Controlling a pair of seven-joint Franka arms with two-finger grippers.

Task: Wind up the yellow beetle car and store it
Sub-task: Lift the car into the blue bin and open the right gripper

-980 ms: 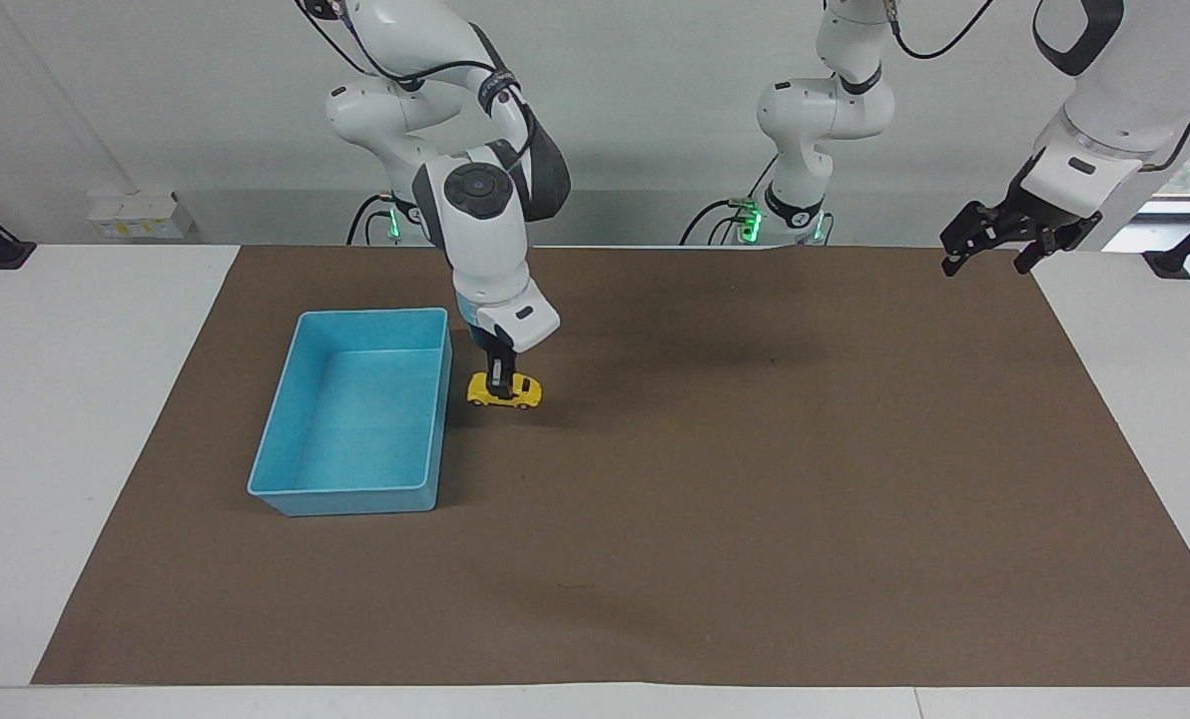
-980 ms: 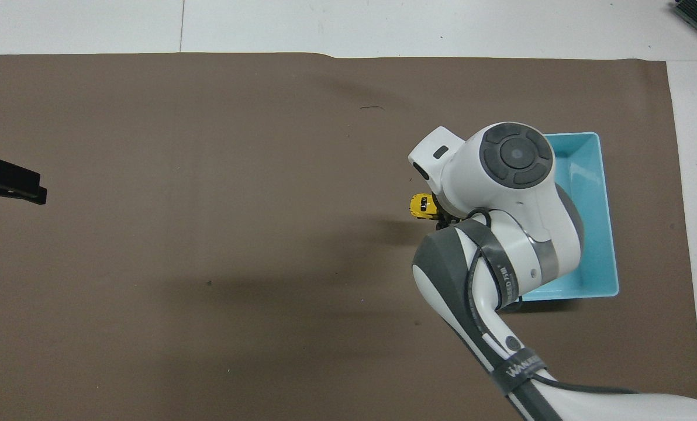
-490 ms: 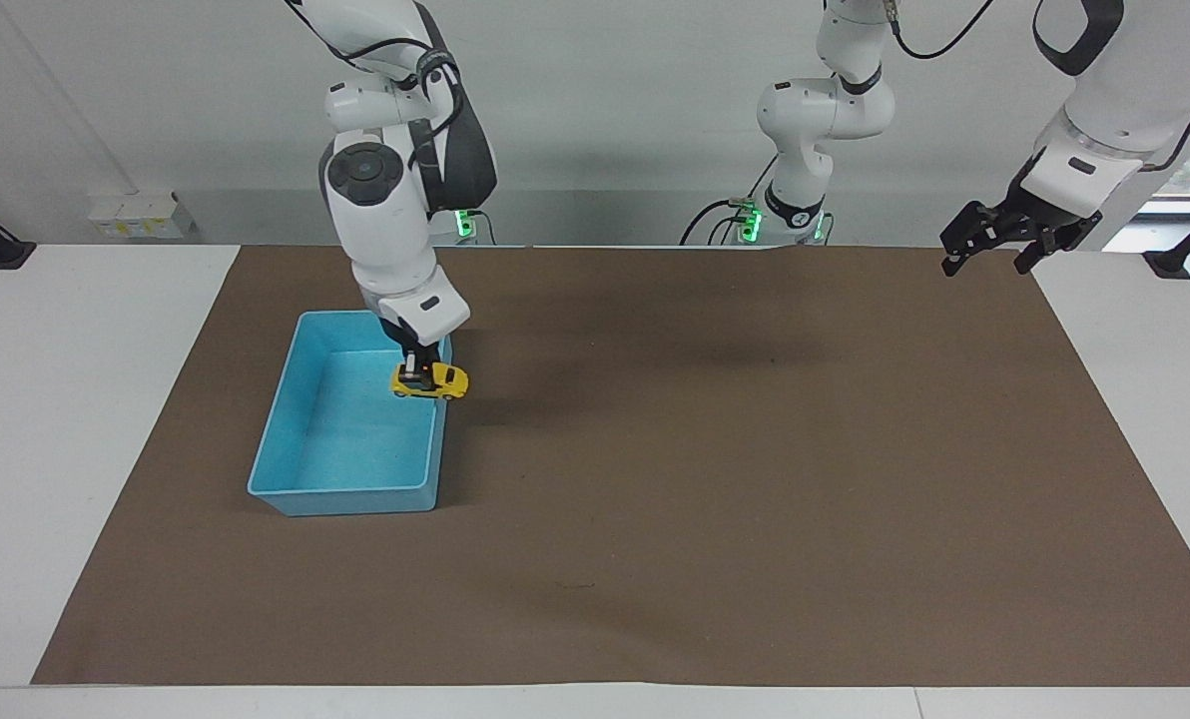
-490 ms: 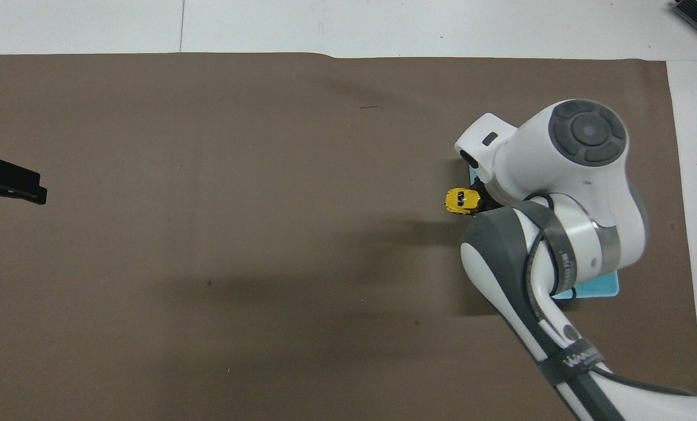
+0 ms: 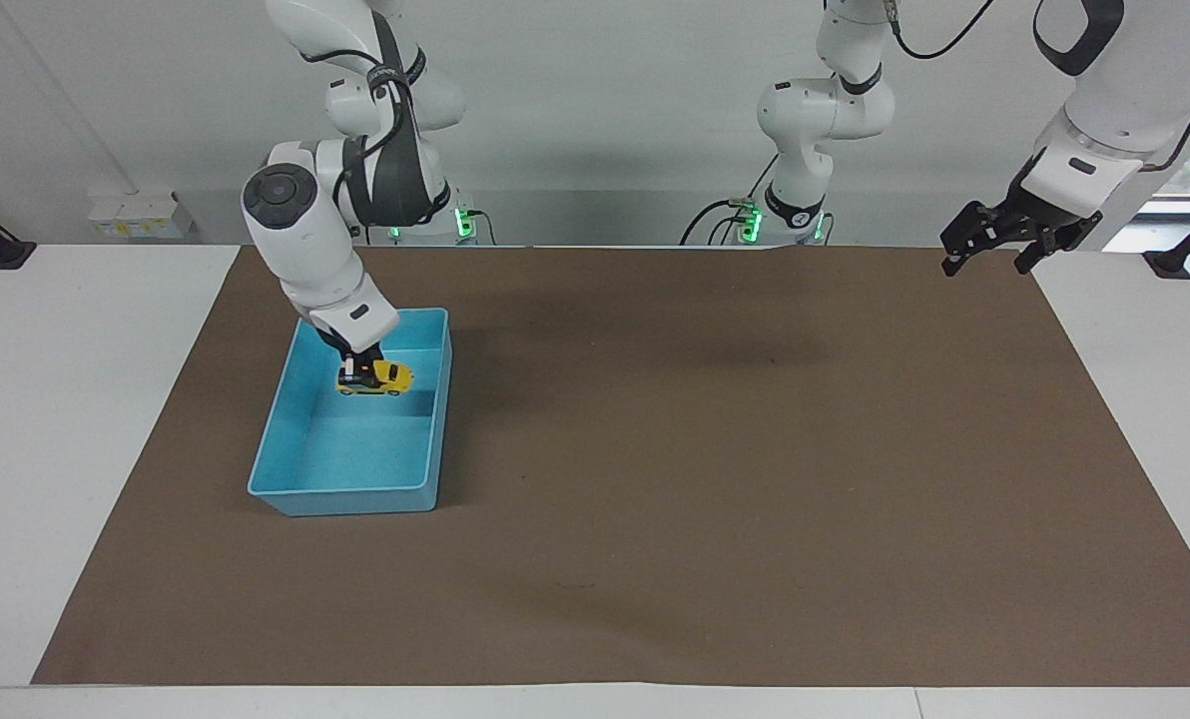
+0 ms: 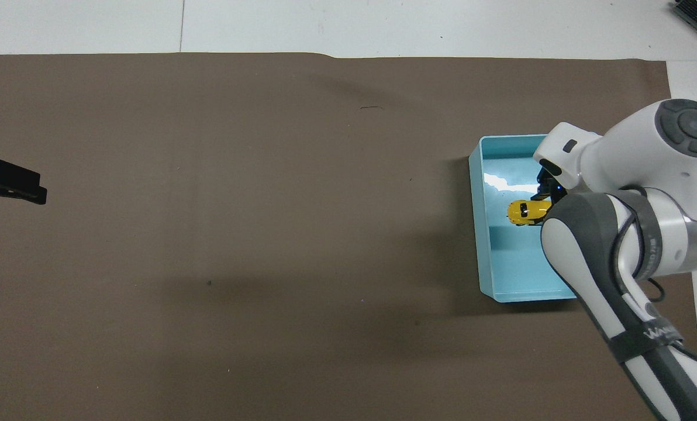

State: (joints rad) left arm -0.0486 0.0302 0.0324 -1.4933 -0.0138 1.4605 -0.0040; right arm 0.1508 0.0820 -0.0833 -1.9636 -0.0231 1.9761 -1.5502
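Note:
The yellow beetle car hangs inside the outline of the blue bin, over the half of it nearer the robots. My right gripper comes down from above and is shut on the car's roof. I cannot tell whether the wheels touch the bin's floor. In the overhead view the right arm covers part of the bin and one end of the car. My left gripper waits open and empty in the air, over the mat's edge at the left arm's end.
A brown mat covers most of the white table, and the bin stands on it toward the right arm's end. A small white box sits off the mat at the table's edge near the right arm's base.
My right gripper has carried the car from the mat beside the bin, over the bin's rim and into its outline. The left arm has not moved.

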